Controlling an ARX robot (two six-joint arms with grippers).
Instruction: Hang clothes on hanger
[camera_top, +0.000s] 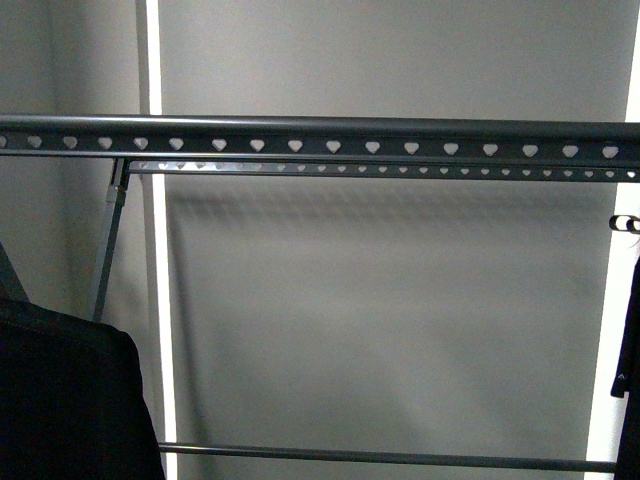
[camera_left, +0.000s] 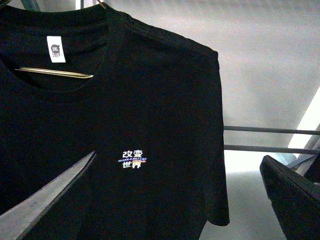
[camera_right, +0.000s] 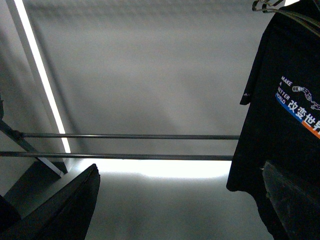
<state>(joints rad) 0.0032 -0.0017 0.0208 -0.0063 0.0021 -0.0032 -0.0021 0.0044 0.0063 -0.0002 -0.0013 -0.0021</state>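
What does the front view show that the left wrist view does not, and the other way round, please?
Only the front view shows the rack's long rail with its row of heart-shaped holes, a second punched rail behind it and a slanted leg. Only the left wrist view shows the T-shirt with its neck label, small chest print and wire hanger in the collar, plus the left tool, its fingers apart. Both show black cloth, thin crossbars and the grey wall.

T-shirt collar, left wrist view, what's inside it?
Inside the T-shirt collar you can see a white label and a thin metal bar; fabric hides both its ends.
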